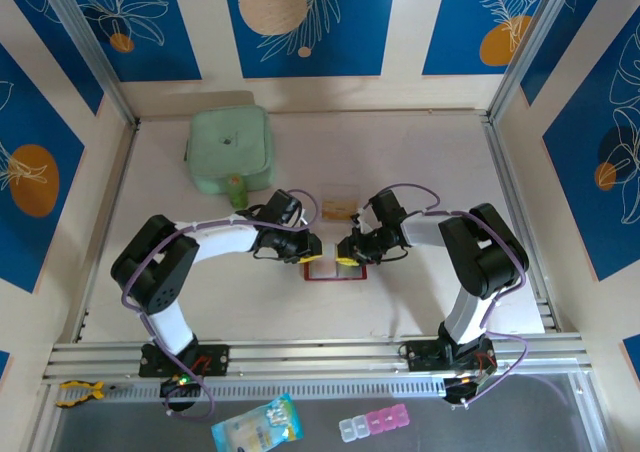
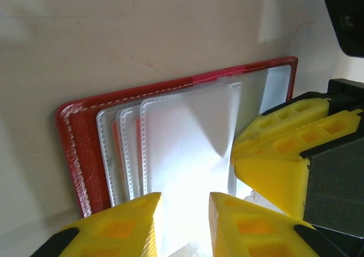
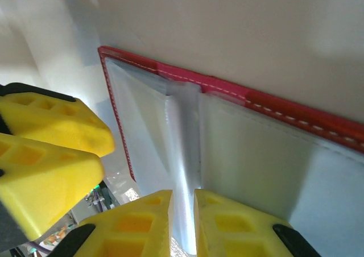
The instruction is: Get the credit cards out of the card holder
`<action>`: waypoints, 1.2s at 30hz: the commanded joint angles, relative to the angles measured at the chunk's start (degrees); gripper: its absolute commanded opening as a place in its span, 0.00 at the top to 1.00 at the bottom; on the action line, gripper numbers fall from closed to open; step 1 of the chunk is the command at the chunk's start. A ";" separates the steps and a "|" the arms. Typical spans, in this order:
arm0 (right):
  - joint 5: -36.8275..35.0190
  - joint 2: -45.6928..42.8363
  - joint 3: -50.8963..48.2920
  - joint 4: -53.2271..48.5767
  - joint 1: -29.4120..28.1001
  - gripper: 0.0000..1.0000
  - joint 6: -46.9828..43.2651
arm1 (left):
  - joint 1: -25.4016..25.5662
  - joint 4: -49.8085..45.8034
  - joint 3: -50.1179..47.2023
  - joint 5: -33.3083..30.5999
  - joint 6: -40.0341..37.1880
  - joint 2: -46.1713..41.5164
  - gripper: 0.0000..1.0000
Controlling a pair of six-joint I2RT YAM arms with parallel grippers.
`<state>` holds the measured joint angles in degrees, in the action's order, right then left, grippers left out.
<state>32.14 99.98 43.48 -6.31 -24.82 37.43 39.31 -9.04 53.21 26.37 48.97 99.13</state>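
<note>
While the holder (image 1: 334,273) lies open on the table (image 1: 420,162) between both arms, I list: left gripper (image 2: 185,226), jaws apart astride a clear sleeve (image 2: 187,137); right gripper (image 3: 182,226), nearly closed on a sleeve edge. Cards (image 2: 115,154): orange edges inside the sleeves; loose card (image 1: 338,208) at the holder's 12 o'clock. My plan: right steadies the sleeve, left draws slowly, one card at a time.

From their bases at the bottom of the top view, the left arm (image 1: 205,237) bends right and the right arm (image 1: 470,242) bends left, meeting mid-frame with wrists tipped down. The left gripper (image 1: 312,247) holds its 2 yellow fingers apart. The right gripper (image 1: 347,250) has its 2 fingers nearly together; I can't tell if they pinch.
</note>
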 commanded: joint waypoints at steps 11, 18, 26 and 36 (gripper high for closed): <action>-7.91 -5.73 5.92 -11.48 -3.95 0.83 -1.83 | 0.38 -6.13 0.45 -5.47 -3.98 -1.64 0.81; -9.46 -5.23 9.21 -13.90 -7.06 0.82 -0.83 | 0.24 -5.36 -0.90 -5.64 -3.79 -1.57 0.93; -12.36 -0.50 12.40 -15.74 -10.51 0.80 -0.15 | -0.37 -4.30 -2.90 -5.06 -3.74 -1.48 0.96; -16.76 1.82 13.91 -20.80 -10.54 0.81 -2.13 | -1.17 -3.79 -4.34 -4.35 -4.06 -1.08 0.96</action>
<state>17.78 101.60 55.92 -23.27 -35.40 36.40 38.68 -11.16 50.48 22.06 45.98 98.65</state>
